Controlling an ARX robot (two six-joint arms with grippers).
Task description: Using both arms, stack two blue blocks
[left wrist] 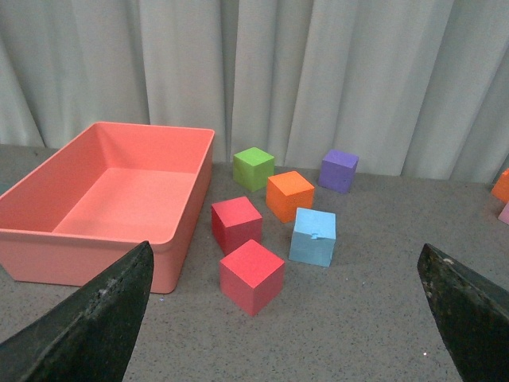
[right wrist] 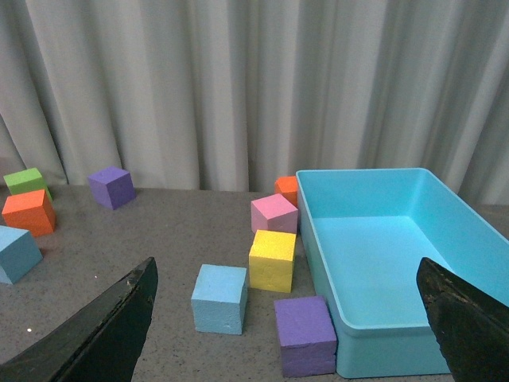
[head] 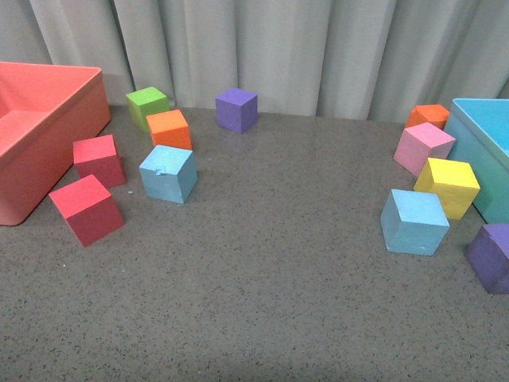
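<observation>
Coral bin [head: 64,143] and turquoise bin [head: 477,147] cut by front-view edges, left fingers [left wrist: 95,318], right fingers [right wrist: 103,326] cropped

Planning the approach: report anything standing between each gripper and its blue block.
Left gripper: a red cube lies nearer than the left blue block, just off the line, and may crowd a finger. Right gripper: nothing visible blocks the right blue block; the yellow cube and purple cube sit beside it.
</observation>
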